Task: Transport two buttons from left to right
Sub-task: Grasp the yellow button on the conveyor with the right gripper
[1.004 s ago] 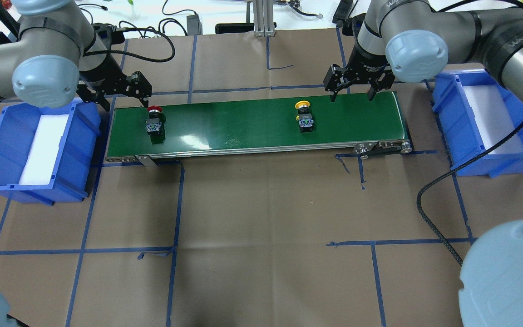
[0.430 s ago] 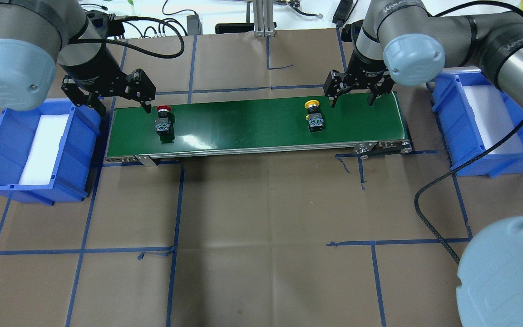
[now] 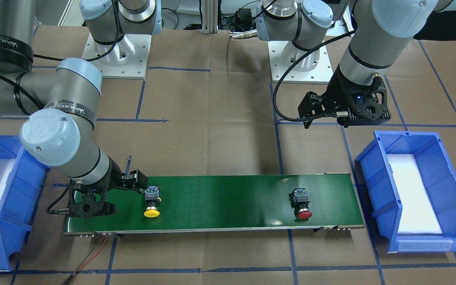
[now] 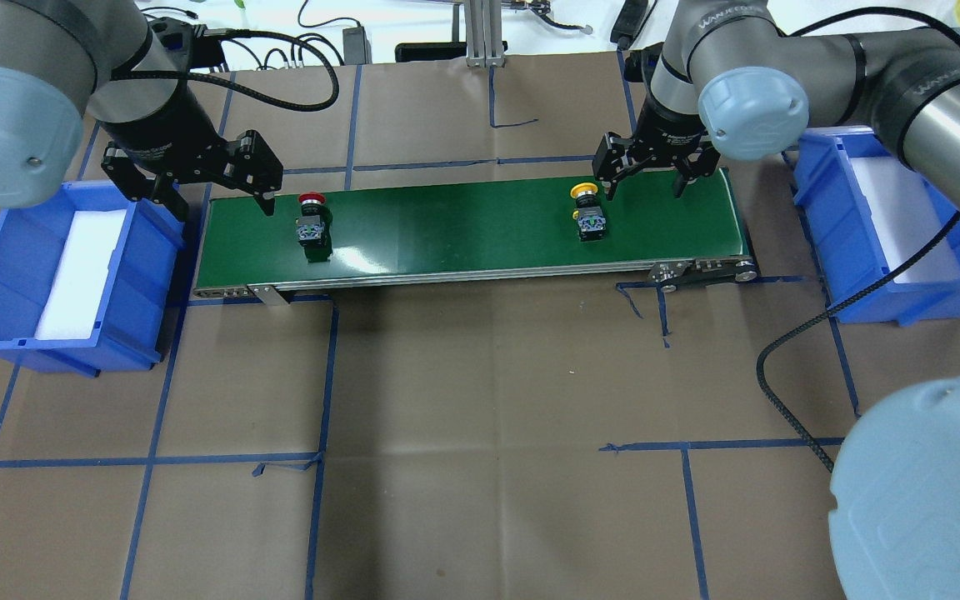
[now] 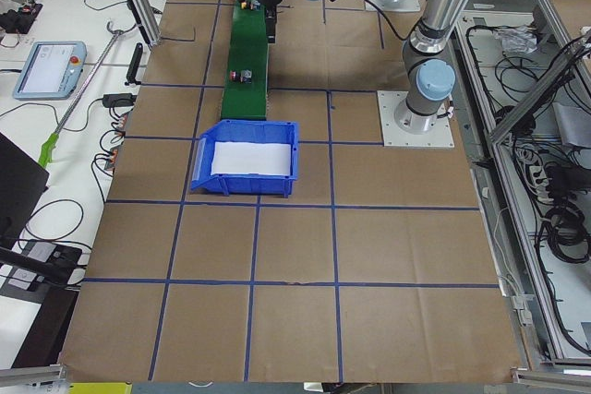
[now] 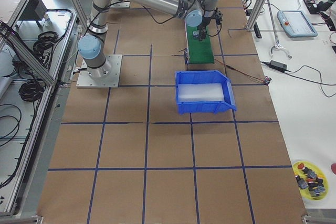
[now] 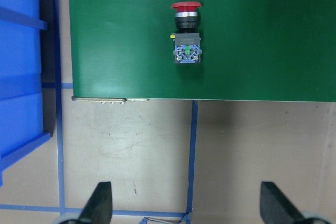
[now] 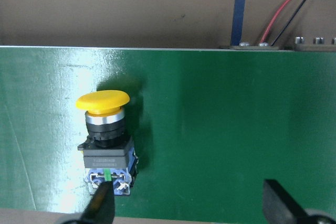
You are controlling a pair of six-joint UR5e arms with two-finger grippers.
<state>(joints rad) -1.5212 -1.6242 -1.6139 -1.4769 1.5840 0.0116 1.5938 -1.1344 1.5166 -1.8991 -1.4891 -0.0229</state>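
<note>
As left gripper (image 4: 220, 202) and right gripper (image 4: 646, 192) gape, red button (image 4: 312, 225), yellow button (image 4: 589, 215) lie sideways.

We see both black-bodied buttons lying on their sides on the green belt (image 4: 463, 225), caps toward its edge away from the robot and square rear blocks toward the robot: the red-capped button (image 4: 312, 218) near its left end, the yellow-capped button (image 4: 588, 212) nearer its right end.
</note>
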